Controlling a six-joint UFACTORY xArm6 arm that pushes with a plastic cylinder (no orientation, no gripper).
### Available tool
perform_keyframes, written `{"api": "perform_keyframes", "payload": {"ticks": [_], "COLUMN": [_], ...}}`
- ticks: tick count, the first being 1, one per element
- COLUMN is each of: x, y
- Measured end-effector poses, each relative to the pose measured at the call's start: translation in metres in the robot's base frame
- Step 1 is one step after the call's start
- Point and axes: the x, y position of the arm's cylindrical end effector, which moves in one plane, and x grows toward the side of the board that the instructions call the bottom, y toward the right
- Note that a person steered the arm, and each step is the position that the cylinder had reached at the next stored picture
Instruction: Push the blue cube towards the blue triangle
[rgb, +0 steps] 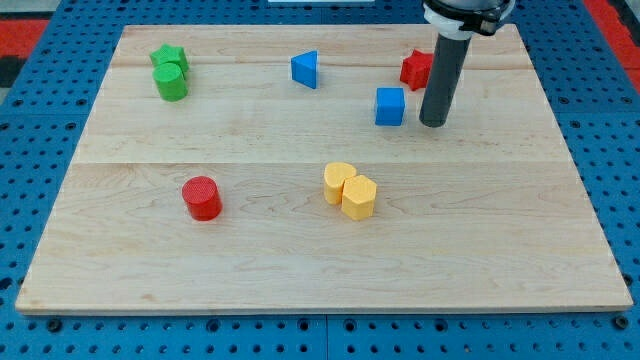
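The blue cube (390, 106) sits on the wooden board at the view's upper right of centre. The blue triangle (305, 69) lies to its upper left, near the board's top edge. My tip (433, 123) rests on the board just right of the blue cube, a small gap apart from it. The dark rod rises from the tip to the view's top edge.
A red block (416, 69) lies behind the rod, above right of the cube. A green star (169, 56) and a green cylinder (171, 82) sit at the upper left. A red cylinder (202, 197) is lower left. Two yellow blocks (350, 190) touch each other at lower centre.
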Motion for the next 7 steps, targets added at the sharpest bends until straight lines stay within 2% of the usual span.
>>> {"api": "perform_keyframes", "payload": {"ticks": [3, 4, 5, 6, 7], "x": [-0.008, -0.014, -0.016, -0.028, -0.051], "y": [-0.072, -0.083, -0.056, -0.059, -0.088]}}
